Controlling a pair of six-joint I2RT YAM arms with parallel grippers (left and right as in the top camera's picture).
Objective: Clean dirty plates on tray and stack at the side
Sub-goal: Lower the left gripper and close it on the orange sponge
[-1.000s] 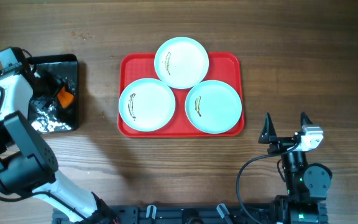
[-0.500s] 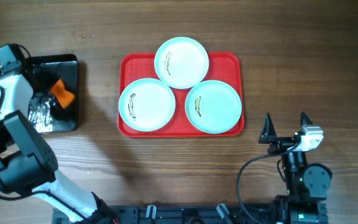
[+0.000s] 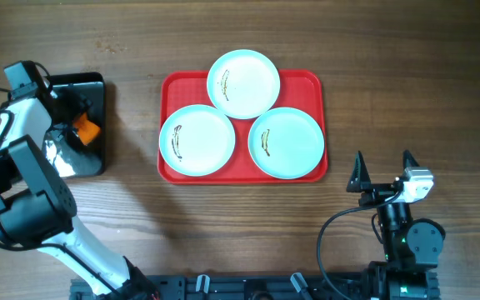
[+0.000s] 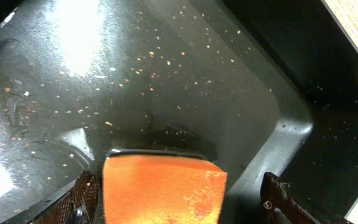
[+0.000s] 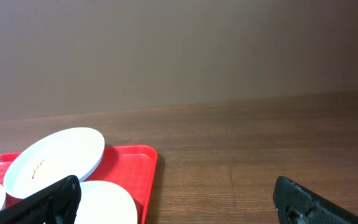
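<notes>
The three plates sit close together on the red tray (image 3: 303, 84), well ahead and to the left of the right gripper (image 3: 382, 169). Its fingers (image 5: 53, 200) stand wide apart and hold nothing. The near plate (image 3: 287, 142) lies closest to those fingers, the far plate beyond it, jutting over the tray's far rim, and the left plate furthest.

The left gripper (image 3: 63, 112) hangs over the black tray (image 3: 95, 88), with the plates well off to the side of its fingers (image 4: 84, 194) across the bare table (image 3: 390, 58). An orange sponge (image 4: 163, 190) lies between those fingers. One finger sits against it and a dark gap shows at the other, so it is not pinched.

The plates look stiff, smooth and shallow, probably light, and likely slick where the sauce streaks lie. Their material cannot be read, so they are best treated as breakable. A flat plate offers the fingers only its thin rim. A sound hold would put one finger over the lip and one under it, on the side nearest the fingers and away from the smear, which sits left of centre on each plate. In the right wrist view the far plate looks tilted, its edge raised off the tray. That would make it the easiest rim to get a finger beneath. The other two lie flat, so a pinch could skid them across the glossy tray.
</notes>
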